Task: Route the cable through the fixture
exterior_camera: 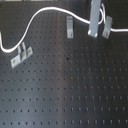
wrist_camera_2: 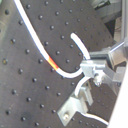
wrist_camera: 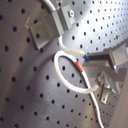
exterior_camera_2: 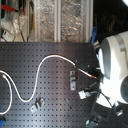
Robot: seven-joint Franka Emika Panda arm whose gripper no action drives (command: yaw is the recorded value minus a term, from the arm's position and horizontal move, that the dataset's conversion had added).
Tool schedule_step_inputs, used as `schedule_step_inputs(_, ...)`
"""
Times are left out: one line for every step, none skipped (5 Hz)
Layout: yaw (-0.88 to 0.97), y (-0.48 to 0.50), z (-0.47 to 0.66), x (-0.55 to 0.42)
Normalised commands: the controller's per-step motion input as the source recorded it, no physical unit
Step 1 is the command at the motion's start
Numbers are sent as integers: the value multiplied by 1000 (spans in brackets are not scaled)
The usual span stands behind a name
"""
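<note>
The cable (exterior_camera: 37,18) is a thin white cord. In the first exterior view it runs from the left edge, arcs up over the black perforated board, and passes behind my gripper (exterior_camera: 95,31) at the top right. Its red band (wrist_camera: 78,65) sits on a small loop just beyond the fingertips in the first wrist view, and the band (wrist_camera_2: 51,62) also shows in the second wrist view. My gripper (wrist_camera: 87,56) appears shut on the cable close to a metal fixture (wrist_camera: 54,25). The cable's free end (wrist_camera_2: 74,36) curls upward. In the second exterior view the cable (exterior_camera_2: 50,58) leads to the fixture (exterior_camera_2: 73,80).
Three metal bracket fixtures stand on the board in the first exterior view: one at the left (exterior_camera: 21,54), one at top centre (exterior_camera: 69,26), and one at top right (exterior_camera: 106,27) beside the gripper. The white arm body (exterior_camera_2: 114,65) fills the second exterior view's right.
</note>
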Motion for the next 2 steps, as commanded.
schedule_step_inputs(23,137,6,-400)
schedule_step_inputs(0,101,-2,-113)
